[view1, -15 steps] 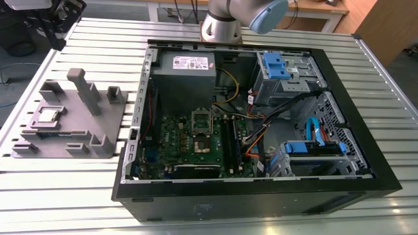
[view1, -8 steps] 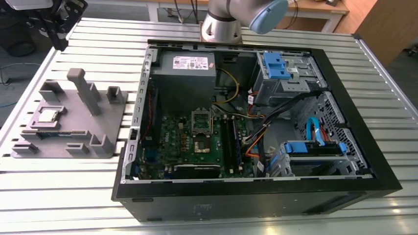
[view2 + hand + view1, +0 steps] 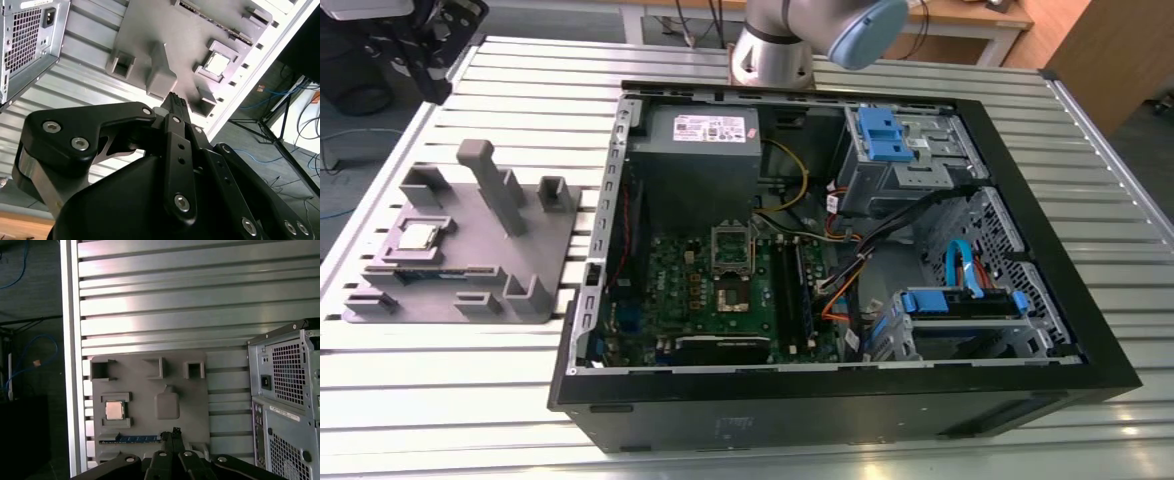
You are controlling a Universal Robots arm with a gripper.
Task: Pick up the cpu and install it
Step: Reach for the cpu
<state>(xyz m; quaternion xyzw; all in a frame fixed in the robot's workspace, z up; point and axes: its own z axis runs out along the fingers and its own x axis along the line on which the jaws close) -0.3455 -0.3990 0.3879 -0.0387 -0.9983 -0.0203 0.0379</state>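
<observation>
Square, shiny-topped cpu (image 3: 416, 236) seated flat in a recess of the matte grey blocky tray (image 3: 544, 245), exterior view's left, near the ribbed aluminium worktop's (image 3: 520, 80) edge. Bare worktop strip between tray and open black computer case (image 3: 854, 410). Black gripper (image 3: 172, 432), first wrist view, jaws clenched empty, well apart from tray and cpu.

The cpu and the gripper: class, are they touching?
Apart. In the first wrist view the cpu sits in its recess on the grey tray, with bare tray surface plainly showing between it and the gripper.
</observation>
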